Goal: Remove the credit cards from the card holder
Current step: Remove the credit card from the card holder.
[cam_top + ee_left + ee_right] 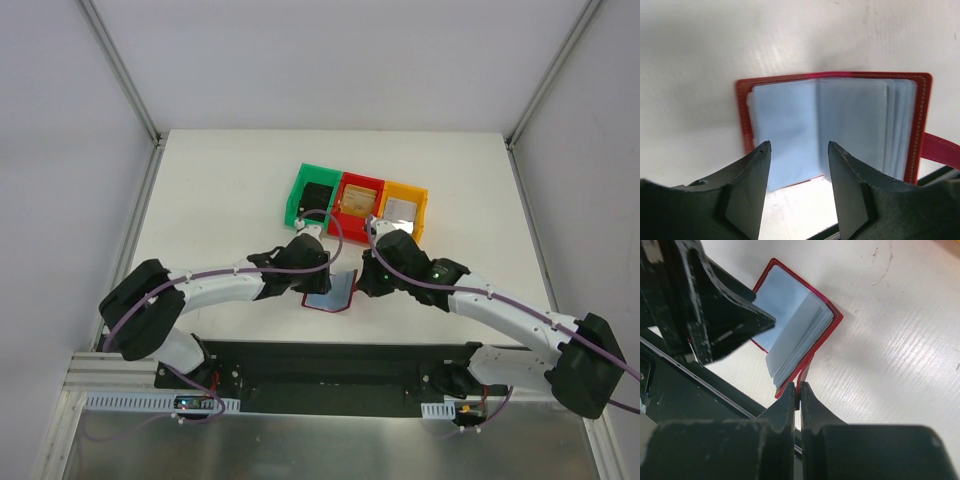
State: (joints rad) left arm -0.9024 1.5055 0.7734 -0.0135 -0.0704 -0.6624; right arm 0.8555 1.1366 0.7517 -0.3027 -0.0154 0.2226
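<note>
The red card holder point(332, 292) lies open on the table between my arms, its blue-grey pockets showing in the left wrist view point(830, 125) and the right wrist view point(795, 335). My right gripper point(798, 396) is shut on its red tab point(942, 150). My left gripper point(797, 150) is open and empty, just above the holder's near edge. Credit cards lie in the bins: a black one point(317, 196) in the green bin, a tan-gold one point(359, 199) in the red bin, a silvery grey one point(401, 209) in the orange bin. No card shows in the holder's pockets.
The green bin point(296, 196), red bin point(341, 210) and orange bin point(422, 205) stand side by side just behind the grippers. The black base plate point(330, 365) runs along the table's near edge. White walls enclose the table.
</note>
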